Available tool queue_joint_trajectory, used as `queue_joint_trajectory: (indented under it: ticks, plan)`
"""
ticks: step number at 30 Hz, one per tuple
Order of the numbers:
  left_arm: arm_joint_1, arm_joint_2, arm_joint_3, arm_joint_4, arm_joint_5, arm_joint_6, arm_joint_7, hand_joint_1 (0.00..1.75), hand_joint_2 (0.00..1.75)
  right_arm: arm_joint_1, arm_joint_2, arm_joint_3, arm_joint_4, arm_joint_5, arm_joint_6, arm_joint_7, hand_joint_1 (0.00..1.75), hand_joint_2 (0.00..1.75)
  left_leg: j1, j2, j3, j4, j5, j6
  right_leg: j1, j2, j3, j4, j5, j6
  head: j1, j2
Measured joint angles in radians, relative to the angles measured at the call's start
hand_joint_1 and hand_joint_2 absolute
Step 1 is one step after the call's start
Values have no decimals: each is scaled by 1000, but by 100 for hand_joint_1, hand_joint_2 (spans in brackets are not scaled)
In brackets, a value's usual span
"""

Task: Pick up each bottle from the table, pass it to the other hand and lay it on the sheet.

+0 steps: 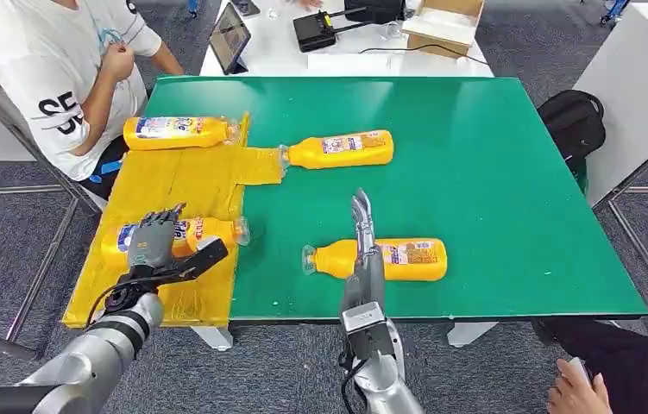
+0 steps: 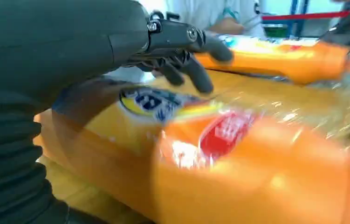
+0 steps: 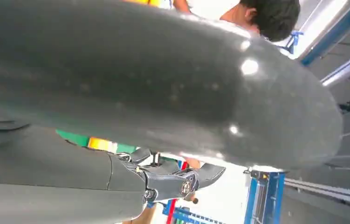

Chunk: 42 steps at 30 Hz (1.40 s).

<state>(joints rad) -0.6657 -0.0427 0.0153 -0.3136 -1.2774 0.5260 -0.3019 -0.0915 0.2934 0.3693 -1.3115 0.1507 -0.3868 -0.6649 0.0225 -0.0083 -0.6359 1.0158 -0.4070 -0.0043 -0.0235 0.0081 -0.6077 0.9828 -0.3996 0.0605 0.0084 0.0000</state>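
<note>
Fingers (image 1: 167, 214) of left hand (image 1: 151, 241) over orange-filled bottle (image 1: 208, 230) on sheet (image 1: 173, 177).

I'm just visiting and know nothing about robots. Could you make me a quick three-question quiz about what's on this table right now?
1. How many bottles lie fully on the yellow sheet?
2. True or false: the right hand is gripping a bottle.
3. Which bottle is the left hand over? A: the near sheet bottle; B: the near bottle on the green table; C: the far sheet bottle.

Key
1. Two. A third bottle lies on the green, with only its cap end at the sheet's edge.
2. False: it is stretched out flat above the near green-table bottle and holds nothing.
3. A.
</note>
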Motion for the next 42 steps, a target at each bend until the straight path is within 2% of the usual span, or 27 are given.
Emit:
queue_joint_trajectory:
  ticks: [4, 7, 23, 25, 26, 27, 28, 31, 35, 42]
  plan:
    - [-10, -11, 76, -2, 73, -69, -82, 0, 0, -12, 2, -3, 31, 5, 25, 0, 0, 0, 0, -2, 4, 0, 0, 0, 0, -2, 5, 0, -1, 0, 0, 0]
    - [-13, -22, 116, -3, 85, -93, -106, 0, 0, -17, 7, -7, 48, 42, -11, 0, 0, 0, 0, -2, 5, -1, 1, -1, 0, -2, 5, 0, 0, -2, 0, 0]
    - [-15, -47, 205, -17, 156, -165, -223, 0, 0, -31, 16, -31, 109, 29, -5, 0, 0, 0, 0, -2, 5, -1, 4, -1, 0, -2, 5, 0, 3, -3, 0, 0]
    - [-15, -49, 217, -20, 197, -192, -267, 0, 0, -31, 16, -32, 113, 30, 1, 0, 0, 0, 0, -2, 5, -1, 4, -1, 0, -2, 5, 0, 3, -3, 0, 0]
    - [-15, -53, 233, -27, 245, -226, -312, 0, 175, -31, 16, -36, 116, 33, 6, 0, 0, 0, 0, -2, 5, -1, 4, -1, 0, -2, 5, 0, 3, -3, 0, 0]
    - [-14, -57, 245, -31, 276, -244, -340, 0, 175, -31, 17, -39, 118, 36, 9, 0, 0, 0, 0, -2, 4, -1, 4, -1, 0, -2, 5, 0, 3, -3, 0, 0]
    - [-10, -66, 262, -44, 345, -253, -371, 0, 175, -31, 18, -43, 121, 45, 14, 0, 0, 175, 0, -2, 4, -1, 4, -1, 0, -2, 4, 0, 3, -3, 0, 0]
    - [27, -101, 264, -156, 666, -231, -394, 0, 175, -34, 21, -57, 142, 114, 23, 0, 0, 175, 0, -1, 2, -1, 4, -1, 0, -2, 1, 0, 4, -2, 0, 0]
    - [89, -137, 235, -358, 976, -121, -399, 0, 175, -61, 14, -77, 191, 263, 4, 18, 0, 175, 0, 0, -1, 0, 4, 0, 0, -1, -2, 0, 5, -2, 0, 0]
    - [293, -154, 92, -779, 1090, 64, -401, 0, 175, -125, -63, -130, 214, 470, -48, 134, 0, 175, 0, -1, -5, 0, 4, 0, 0, -2, -4, -1, 3, -1, 0, 0]
